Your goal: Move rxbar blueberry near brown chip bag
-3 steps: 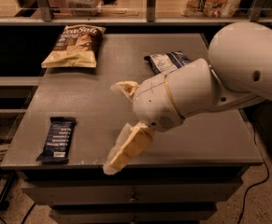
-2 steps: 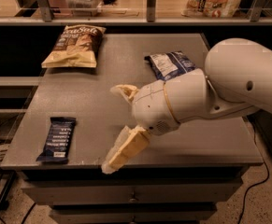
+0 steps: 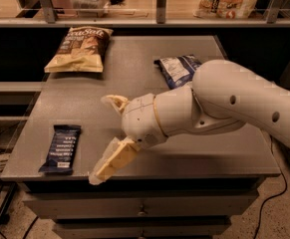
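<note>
The rxbar blueberry [image 3: 62,148] is a small flat navy bar with white text. It lies on the grey table [image 3: 134,83] near the front left corner. The brown chip bag [image 3: 79,49] lies at the table's far left. My gripper [image 3: 104,138] hangs over the front middle of the table, to the right of the bar and apart from it. Its two cream fingers are spread wide, one [image 3: 115,102] pointing back-left and one [image 3: 112,162] reaching over the front edge. It holds nothing.
A blue-and-white bag [image 3: 177,69] lies at the table's back right, partly hidden behind my arm [image 3: 224,103]. A shelf [image 3: 149,21] with bags and a container runs behind the table. Drawers sit under the table front. Cables lie on the floor at left.
My arm has shifted slightly left and toward the front. The bar and both bags have not moved.
</note>
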Robot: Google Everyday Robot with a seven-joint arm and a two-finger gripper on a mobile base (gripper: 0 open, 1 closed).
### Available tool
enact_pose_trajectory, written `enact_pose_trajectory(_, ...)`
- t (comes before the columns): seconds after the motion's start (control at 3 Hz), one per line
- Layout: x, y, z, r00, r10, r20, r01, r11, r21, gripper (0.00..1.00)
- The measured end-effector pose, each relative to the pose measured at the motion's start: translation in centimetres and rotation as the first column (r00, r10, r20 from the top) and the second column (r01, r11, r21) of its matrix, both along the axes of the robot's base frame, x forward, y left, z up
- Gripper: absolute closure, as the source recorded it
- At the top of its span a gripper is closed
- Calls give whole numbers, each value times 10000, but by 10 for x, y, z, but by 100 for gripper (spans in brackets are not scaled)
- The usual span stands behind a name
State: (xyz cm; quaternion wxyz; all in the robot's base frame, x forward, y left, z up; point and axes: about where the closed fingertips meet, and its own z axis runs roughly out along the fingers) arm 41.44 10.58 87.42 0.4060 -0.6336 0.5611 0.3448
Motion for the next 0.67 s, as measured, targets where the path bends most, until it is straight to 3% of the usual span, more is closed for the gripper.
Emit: enact_pose_trajectory(0.67,3,11,-7,10000,-82,-38,83,9996,283,0)
